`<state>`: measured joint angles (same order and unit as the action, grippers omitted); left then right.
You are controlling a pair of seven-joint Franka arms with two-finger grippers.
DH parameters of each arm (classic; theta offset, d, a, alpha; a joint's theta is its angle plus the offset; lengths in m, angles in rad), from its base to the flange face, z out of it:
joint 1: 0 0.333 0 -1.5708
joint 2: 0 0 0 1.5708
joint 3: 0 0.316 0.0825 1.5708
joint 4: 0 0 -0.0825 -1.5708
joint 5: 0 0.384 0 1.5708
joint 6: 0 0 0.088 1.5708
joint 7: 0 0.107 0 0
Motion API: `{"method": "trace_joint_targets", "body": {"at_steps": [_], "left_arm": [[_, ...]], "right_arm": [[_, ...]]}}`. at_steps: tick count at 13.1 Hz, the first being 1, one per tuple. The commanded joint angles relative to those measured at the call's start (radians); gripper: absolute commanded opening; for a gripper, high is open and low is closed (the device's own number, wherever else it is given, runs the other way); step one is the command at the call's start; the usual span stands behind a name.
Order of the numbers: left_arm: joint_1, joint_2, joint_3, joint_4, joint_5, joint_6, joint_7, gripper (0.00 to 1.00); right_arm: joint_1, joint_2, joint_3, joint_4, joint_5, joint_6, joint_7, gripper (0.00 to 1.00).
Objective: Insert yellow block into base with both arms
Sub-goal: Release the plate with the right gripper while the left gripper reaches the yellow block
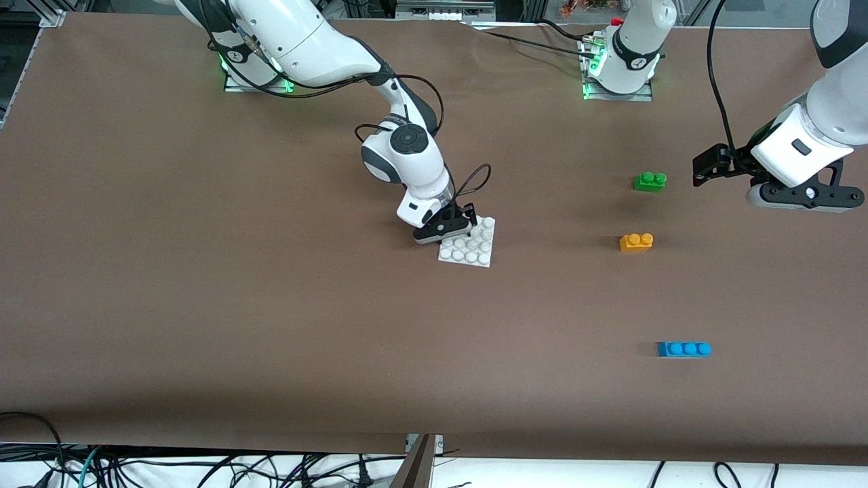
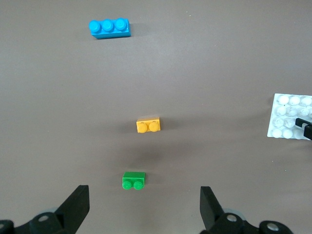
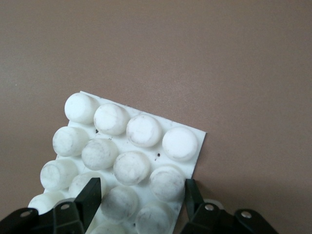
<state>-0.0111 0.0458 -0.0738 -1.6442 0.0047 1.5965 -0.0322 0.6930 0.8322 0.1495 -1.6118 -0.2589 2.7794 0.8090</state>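
yellow block [image 1: 635, 242] between two bricks [image 1: 649, 181]; base [image 1: 475, 251] apart

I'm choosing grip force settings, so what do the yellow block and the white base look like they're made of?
The yellow block looks like moulded hard plastic: uniform colour, crisp edges, two rounded studs with a faint sheen. The base also seems to be rigid plastic, matte white and slightly translucent at the studs, with small dark specks of dirt. The right end effector straddles its edge; the left end effector waits open above the table.
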Motion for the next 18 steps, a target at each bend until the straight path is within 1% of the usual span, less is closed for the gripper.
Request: {"method": "trace_joint_targets", "body": {"at_steps": [1, 3, 4, 5, 6, 7, 8, 10, 12, 14, 15, 16, 17, 18], "left_arm": [[0.005, -0.007, 0.0, 0.0, -0.026, -0.009, 0.005, 1.0], [0.005, -0.007, 0.0, 0.0, -0.026, -0.009, 0.005, 1.0], [0.006, -0.007, 0.0, 0.0, -0.026, -0.009, 0.005, 1.0], [0.007, -0.007, 0.0, 0.0, -0.026, -0.009, 0.005, 1.0], [0.007, -0.007, 0.0, 0.0, -0.026, -0.009, 0.005, 1.0], [0.007, -0.007, 0.0, 0.0, -0.026, -0.009, 0.005, 1.0], [0.007, -0.007, 0.0, 0.0, -0.026, -0.009, 0.005, 1.0], [0.005, -0.006, 0.0, 0.0, -0.026, -0.007, 0.005, 1.0], [0.003, -0.001, 0.0, 0.0, -0.026, -0.007, 0.003, 1.0], [0.002, 0.003, 0.0, 0.0, -0.026, -0.007, 0.005, 1.0], [0.002, 0.006, 0.0, -0.002, -0.026, -0.018, 0.009, 1.0], [-0.003, 0.008, -0.001, -0.006, -0.026, -0.059, 0.034, 0.99], [-0.007, 0.019, -0.007, -0.005, -0.026, -0.062, 0.04, 0.99], [0.0, 0.055, -0.012, 0.003, -0.028, -0.058, 0.04, 0.99]], "right_arm": [[0.005, 0.018, -0.008, 0.02, -0.045, 0.005, 0.007, 0.77], [0.005, 0.015, -0.008, 0.02, -0.074, 0.003, 0.004, 0.77], [0.003, 0.015, -0.007, 0.02, -0.072, 0.002, 0.009, 0.77], [-0.001, 0.004, -0.005, 0.02, -0.053, -0.004, 0.006, 0.81], [-0.022, -0.019, -0.005, 0.02, -0.008, -0.024, 0.003, 0.87], [-0.041, -0.05, -0.005, 0.023, 0.066, -0.055, -0.005, 0.99], [-0.05, -0.082, -0.004, 0.03, 0.125, -0.079, -0.011, 0.99], [-0.066, -0.152, 0.004, 0.052, 0.217, -0.18, -0.013, 0.99], [-0.108, -0.261, 0.004, 0.049, 0.279, -0.344, -0.048, 0.99], [-0.182, -0.385, 0.002, 0.044, 0.322, -0.56, -0.111, 0.99], [-0.234, -0.447, 0.002, 0.044, 0.326, -0.686, -0.161, 0.99], [-0.292, -0.511, 0.002, 0.043, 0.328, -0.801, -0.239, 0.99], [-0.363, -0.572, 0.002, 0.036, 0.328, -0.908, -0.34, 0.99], [-0.425, -0.625, 0.002, 0.035, 0.328, -0.991, -0.429, 0.99]]}}
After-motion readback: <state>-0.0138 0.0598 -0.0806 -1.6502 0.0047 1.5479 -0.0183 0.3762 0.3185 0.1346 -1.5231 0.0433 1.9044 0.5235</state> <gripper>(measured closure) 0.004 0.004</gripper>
